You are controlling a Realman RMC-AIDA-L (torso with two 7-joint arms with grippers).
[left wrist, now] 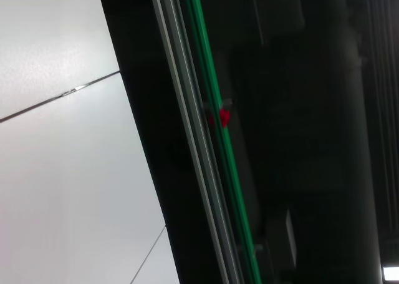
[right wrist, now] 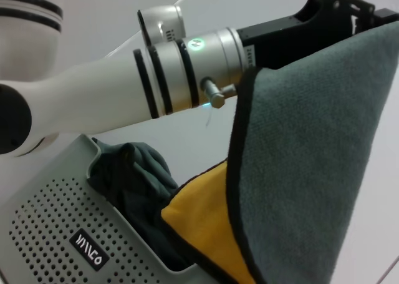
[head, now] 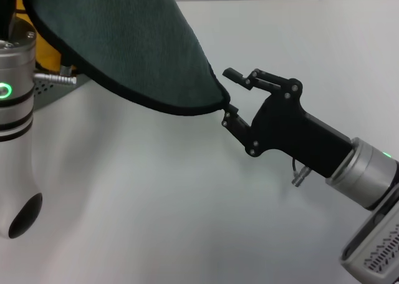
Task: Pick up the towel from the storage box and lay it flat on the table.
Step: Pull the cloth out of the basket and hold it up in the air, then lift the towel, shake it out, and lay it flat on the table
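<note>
The towel (head: 137, 44) is held high above the table (head: 156, 196), its dark green side turned toward the head camera and its black edging curving down to a low corner. That corner is met by the right gripper (head: 229, 95), whose fingers are spread apart: the upper finger stands clear of the cloth, while the lower one sits right at the tip of the corner, and whether it actually touches cannot be told.

From the right wrist view, the towel (right wrist: 312, 165) is seen draped from the left gripper (right wrist: 340, 3) at its upper end; the fabric is carried there, pinched between the closed fingers. The yellow side is shown folded beneath, hanging in front of the storage box (right wrist: 50, 234), where more dark cloth is bunched against the perforated grey wall. So the towel is fully lifted out of the box.

The left wrist view is filled with dark structure and a green strip.
</note>
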